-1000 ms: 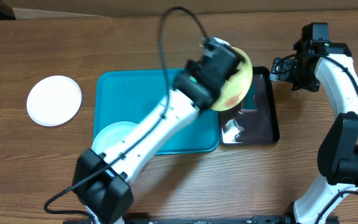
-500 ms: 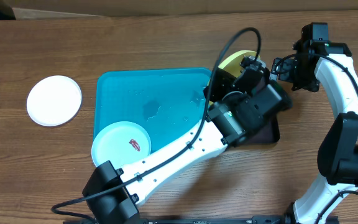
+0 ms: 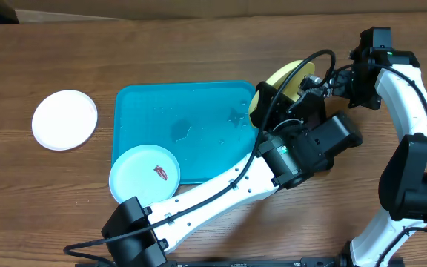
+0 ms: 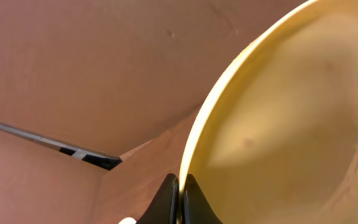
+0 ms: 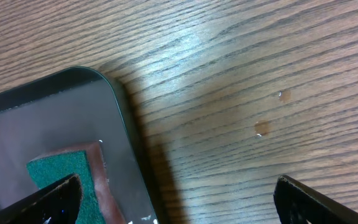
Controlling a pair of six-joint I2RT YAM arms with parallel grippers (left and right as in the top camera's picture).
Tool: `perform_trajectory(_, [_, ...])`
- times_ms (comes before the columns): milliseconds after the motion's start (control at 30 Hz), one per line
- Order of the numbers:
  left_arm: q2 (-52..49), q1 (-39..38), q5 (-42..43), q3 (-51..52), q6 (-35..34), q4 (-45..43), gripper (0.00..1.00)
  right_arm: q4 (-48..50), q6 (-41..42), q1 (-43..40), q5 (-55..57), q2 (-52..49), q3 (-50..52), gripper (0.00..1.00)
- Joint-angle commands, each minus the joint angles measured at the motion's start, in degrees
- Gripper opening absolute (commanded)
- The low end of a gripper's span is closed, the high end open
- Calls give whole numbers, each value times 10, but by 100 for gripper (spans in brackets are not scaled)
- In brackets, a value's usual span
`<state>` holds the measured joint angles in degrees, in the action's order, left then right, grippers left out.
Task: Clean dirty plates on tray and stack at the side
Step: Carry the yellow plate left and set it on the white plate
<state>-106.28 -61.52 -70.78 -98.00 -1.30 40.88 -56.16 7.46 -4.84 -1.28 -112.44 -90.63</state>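
Observation:
My left gripper (image 4: 180,180) is shut on the rim of the pale yellow-green plate (image 4: 278,124). In the overhead view that plate (image 3: 282,80) is held tilted just past the far right corner of the turquoise tray (image 3: 199,104). A pale blue plate (image 3: 144,173) with a red smear lies in the tray's near left corner. A white plate (image 3: 65,119) rests on the table, left of the tray. My right gripper (image 5: 178,186) stands open and empty over the wood, just right of the yellow-green plate.
A glossy black tray (image 5: 55,118) holding a green sponge (image 5: 64,171) lies right of the turquoise tray, mostly covered by my left arm (image 3: 302,148) in the overhead view. Water droplets sit on the turquoise tray's floor.
My left arm has raised and tilted the yellow-green plate at the tray's right edge, uncovering the blue plate. The right arm has stayed put.

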Motion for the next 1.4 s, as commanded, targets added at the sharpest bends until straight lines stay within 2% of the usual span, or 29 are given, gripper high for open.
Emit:
perform_trajectory(0, [19,1,-23,-19,1,-5,4,3,2,0,1,5,-7,100])
perform_trajectory(500, [19,9,-18,-19,1,-5,4,3,2,0,2,5,-7,100])
perform_trajectory(767, [19,63,-9,-19,-4,-6,4,3,2,0,1,5,-7,100])
perform_trajectory(833, [19,87,14,-19,-4,-2,4,3,2,0,1,5,-7,100])
perform_trajectory(967, [19,139,123,-19,-35,39,4,3,2,0,1,5,-7,100])
perform_trajectory(1100, [19,228,241,-19,-125,112,4,3,2,0,2,5,-7,100])
perform_trajectory(1233, [18,369,400,-19,-200,175,4,3,2,0,1,5,-7,100])
perform_trajectory(1367, [13,546,605,-15,-206,205,4,3,2,0,1,5,-7,100])
